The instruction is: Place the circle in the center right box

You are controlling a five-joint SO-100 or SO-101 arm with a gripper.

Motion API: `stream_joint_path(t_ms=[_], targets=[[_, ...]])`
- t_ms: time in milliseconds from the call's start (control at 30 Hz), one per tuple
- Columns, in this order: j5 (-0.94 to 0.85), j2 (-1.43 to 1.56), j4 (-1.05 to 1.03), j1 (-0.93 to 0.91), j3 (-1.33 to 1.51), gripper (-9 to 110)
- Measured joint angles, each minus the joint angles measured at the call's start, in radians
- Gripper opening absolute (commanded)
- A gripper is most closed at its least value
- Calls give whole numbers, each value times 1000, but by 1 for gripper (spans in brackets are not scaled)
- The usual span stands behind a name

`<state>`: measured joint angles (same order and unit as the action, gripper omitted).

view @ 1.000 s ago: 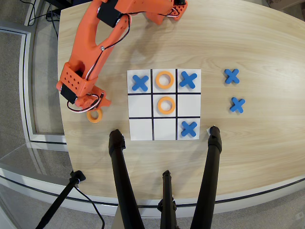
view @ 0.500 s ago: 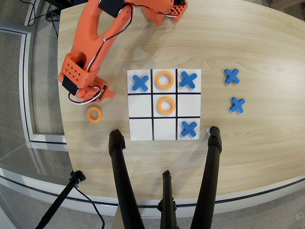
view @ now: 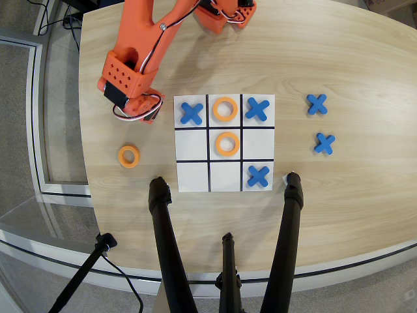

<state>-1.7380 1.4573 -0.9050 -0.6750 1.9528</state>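
Note:
One orange circle lies flat on the wooden table, left of the grid sheet in the overhead view. Two more orange rings sit in the grid's top middle cell and centre cell. The middle row's right end cell, the center right box, is bare white, and so is the left end cell. My gripper hangs above and to the right of the loose circle, near the grid's top left corner and apart from the ring. The arm's body hides its fingers, so I cannot tell how the jaws stand.
Blue crosses fill the top left, top right and bottom right cells. Two loose crosses lie right of the grid. Black tripod legs stand at the front. The table's left edge is close.
The arm moved away from the loose circle and swung low over the table to the right, toward the grid's top left corner. The circle stayed on the table.

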Motion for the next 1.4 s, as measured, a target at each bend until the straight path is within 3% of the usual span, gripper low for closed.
stream_joint_path(t_ms=[267,533,700,867,1400], targets=[[103,89,-8,61,2,0],[267,204,-270,265,-273,0],[339,212,-327,423,-394,0],[397,115,-328,526,-488,0],[413,-250,-273,528,-551,0]])
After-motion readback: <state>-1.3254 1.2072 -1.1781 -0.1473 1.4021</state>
